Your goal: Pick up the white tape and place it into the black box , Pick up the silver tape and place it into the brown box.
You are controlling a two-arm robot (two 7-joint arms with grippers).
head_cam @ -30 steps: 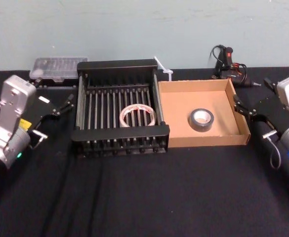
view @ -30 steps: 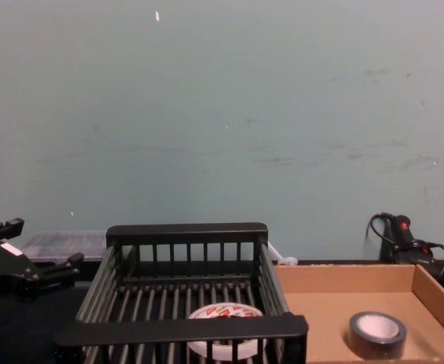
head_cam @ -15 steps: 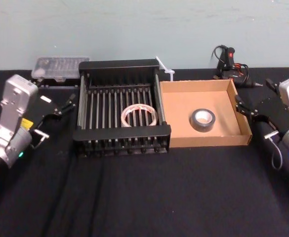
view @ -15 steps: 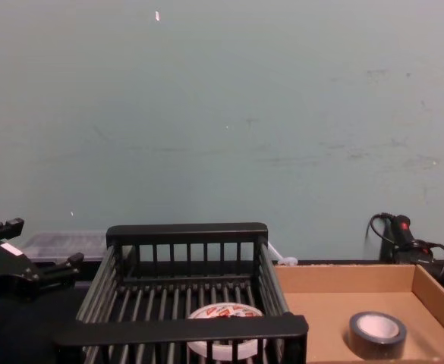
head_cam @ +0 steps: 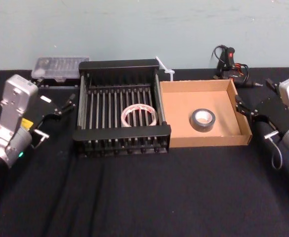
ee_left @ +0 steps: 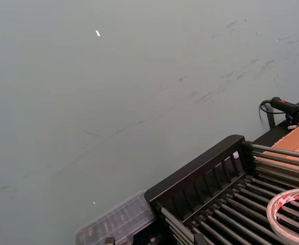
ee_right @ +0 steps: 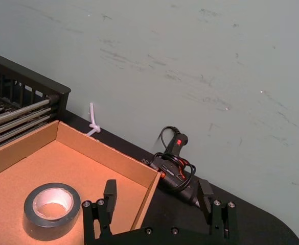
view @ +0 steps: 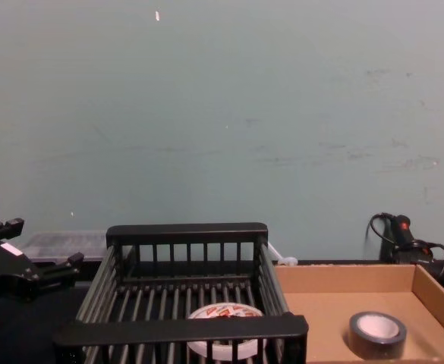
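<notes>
Both rolls look delivered: the white tape [head_cam: 139,115] lies in the black box [head_cam: 122,65], the silver tape [head_cam: 202,120] in the brown box [head_cam: 211,139]. The left gripper [head_cam: 64,104] and right gripper [head_cam: 246,109] flank them, fingers spread and empty.

Both my arms are out at the sides, clear of the middle. Left gripper [head_cam: 60,106] hangs low at my far left, wrist angled inward, fingers spread apart, holding nothing. Right gripper [head_cam: 255,98] sits at my far right, mirrored pose, wrist angled inward, fingers [ee_right: 110,191] parted wide and empty. Silver forearm housings angle back toward my body on each side
</notes>
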